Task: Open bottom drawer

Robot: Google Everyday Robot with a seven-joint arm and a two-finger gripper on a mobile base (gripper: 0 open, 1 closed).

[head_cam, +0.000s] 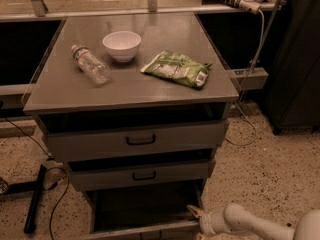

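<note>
The bottom drawer point(142, 229) of the grey cabinet stands pulled out, and I look down into its dark inside. Only the top edge of its grey front shows at the frame's lower edge; the top of its handle is just in view. My gripper point(196, 214), on a white arm point(250, 225) coming in from the lower right, is at the drawer's front right corner, touching or just beside its rim. The middle drawer point(142, 175) and the top drawer point(140, 140) above each show a black bar handle and stand slightly out.
On the cabinet top point(65, 91) lie a clear plastic bottle point(91, 64), a white bowl point(121, 45) and a green snack bag point(176, 68). A black bar and cables point(36, 199) lie on the speckled floor at the left. A dark cabinet point(295, 59) stands at the right.
</note>
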